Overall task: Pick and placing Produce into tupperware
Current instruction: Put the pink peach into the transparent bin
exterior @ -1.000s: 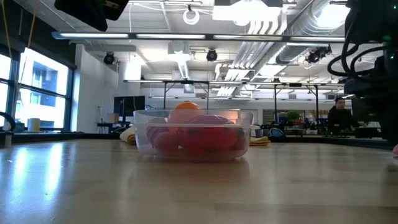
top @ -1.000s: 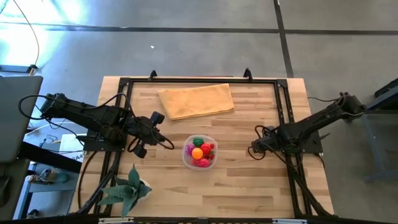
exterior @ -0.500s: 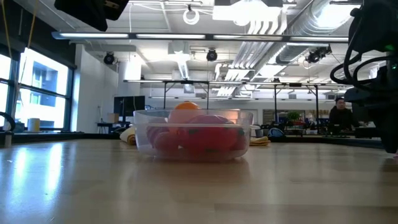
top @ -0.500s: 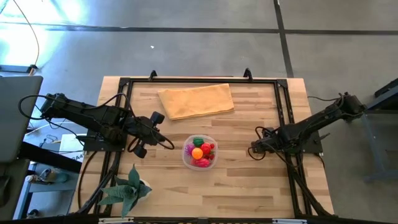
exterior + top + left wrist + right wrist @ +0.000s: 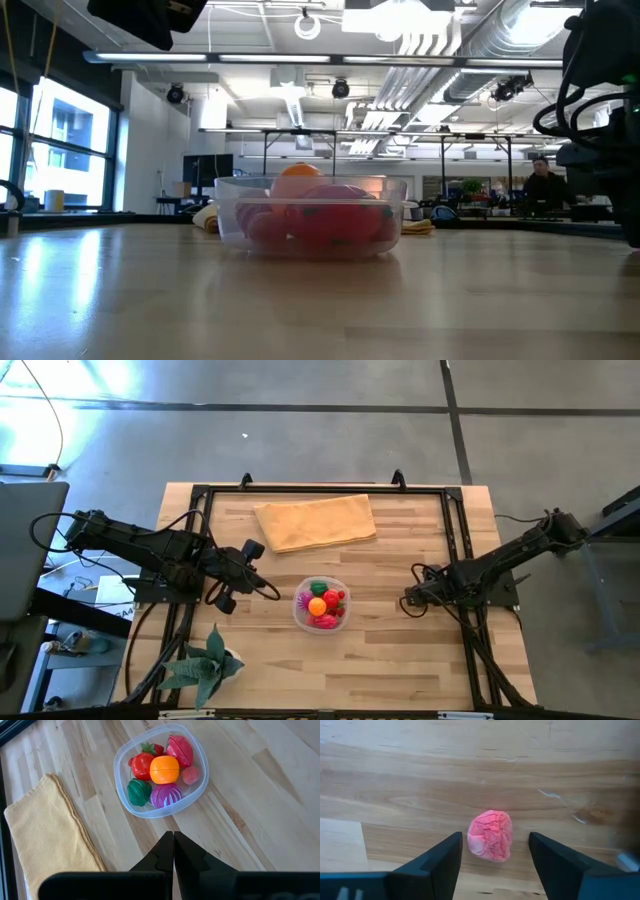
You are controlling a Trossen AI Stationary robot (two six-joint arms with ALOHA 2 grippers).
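Note:
The clear round tupperware (image 5: pixel 321 603) stands on the table's middle and holds several toy produce pieces: red, orange, green and magenta. It also shows in the left wrist view (image 5: pixel 160 770) and the low view (image 5: pixel 310 215). My left gripper (image 5: pixel 270 592) is shut and empty, just left of the tupperware, pointing at it; its fingers meet in the left wrist view (image 5: pixel 173 845). My right gripper (image 5: pixel 408 600) is open, low over the table to the right of the tupperware. A small crinkled pink produce piece (image 5: pixel 491 835) lies on the wood between its two fingers (image 5: pixel 440 857), touching neither.
A tan folded cloth (image 5: pixel 315 522) lies at the table's far middle. A green spiky plant (image 5: pixel 205 665) stands at the near left. A black rail frame (image 5: pixel 455 520) runs around the work area. Bare wood lies between the tupperware and my right gripper.
My right arm has sunk a little at the table's right side. The tupperware and my left gripper have kept still.

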